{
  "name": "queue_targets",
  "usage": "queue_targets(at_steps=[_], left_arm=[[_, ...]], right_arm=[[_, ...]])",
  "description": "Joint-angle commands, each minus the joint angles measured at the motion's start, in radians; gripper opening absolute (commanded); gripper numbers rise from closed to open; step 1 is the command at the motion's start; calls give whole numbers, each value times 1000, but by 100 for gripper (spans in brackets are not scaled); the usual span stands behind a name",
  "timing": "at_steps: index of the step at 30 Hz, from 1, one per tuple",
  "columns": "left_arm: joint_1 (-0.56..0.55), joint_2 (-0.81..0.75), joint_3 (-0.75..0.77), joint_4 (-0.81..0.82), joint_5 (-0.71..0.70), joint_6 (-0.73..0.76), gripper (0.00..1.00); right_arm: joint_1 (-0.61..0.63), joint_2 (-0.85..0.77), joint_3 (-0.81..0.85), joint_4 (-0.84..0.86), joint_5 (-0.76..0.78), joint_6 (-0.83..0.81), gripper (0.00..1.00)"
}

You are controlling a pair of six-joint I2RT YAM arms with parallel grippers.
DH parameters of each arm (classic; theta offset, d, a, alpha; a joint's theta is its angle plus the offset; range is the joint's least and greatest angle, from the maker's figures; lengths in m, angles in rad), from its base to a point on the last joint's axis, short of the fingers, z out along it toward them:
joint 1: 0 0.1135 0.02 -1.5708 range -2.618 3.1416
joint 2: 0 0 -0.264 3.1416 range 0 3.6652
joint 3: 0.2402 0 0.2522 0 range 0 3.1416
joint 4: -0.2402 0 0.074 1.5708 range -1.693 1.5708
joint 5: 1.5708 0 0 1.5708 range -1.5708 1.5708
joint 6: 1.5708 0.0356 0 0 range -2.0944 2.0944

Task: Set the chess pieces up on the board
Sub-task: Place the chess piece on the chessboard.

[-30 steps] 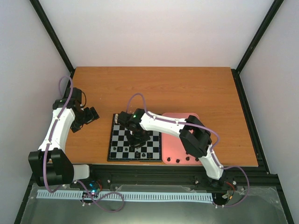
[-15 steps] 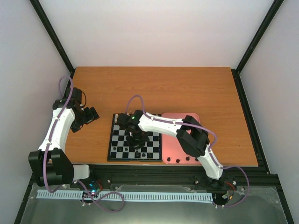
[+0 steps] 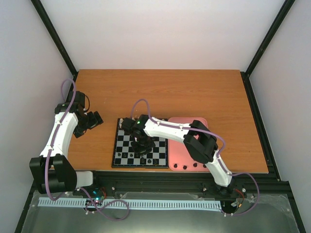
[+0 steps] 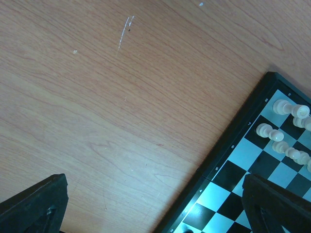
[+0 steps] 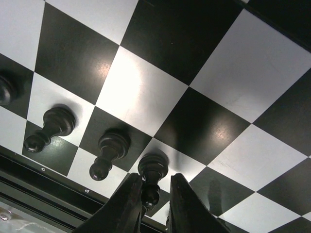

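Pawn between right gripper jaws.

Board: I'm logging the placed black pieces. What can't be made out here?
- Right wrist view: whether the right gripper clamps the pawn or only straddles it; the left edge cuts off another piece.
- Top view: the right arm hides the middle of the board; what stands on it is too small to count.
- Left wrist view: only a board corner with white pieces; the rest is out of frame.

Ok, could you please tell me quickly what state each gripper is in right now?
Left gripper: open, nothing between its fingers.
Right gripper: slightly open around a black pawn standing on the board.
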Motion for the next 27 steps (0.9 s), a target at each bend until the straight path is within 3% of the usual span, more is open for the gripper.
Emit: queue_targets(at_steps=[1, 15, 21, 27], left_arm=[[-6, -13, 16, 8, 1, 15, 100], [-6, -1, 27, 9, -7, 14, 100], [-6, 4, 26, 10, -12, 14, 100], [-6, 16, 34, 9, -14, 13, 100]], right_arm=[[11, -3, -5, -7, 19, -3, 19], [-18, -63, 4, -20, 88, 8, 28], [-22, -89, 13, -38, 68, -48, 39], [-26, -136, 18, -55, 73, -73, 39]])
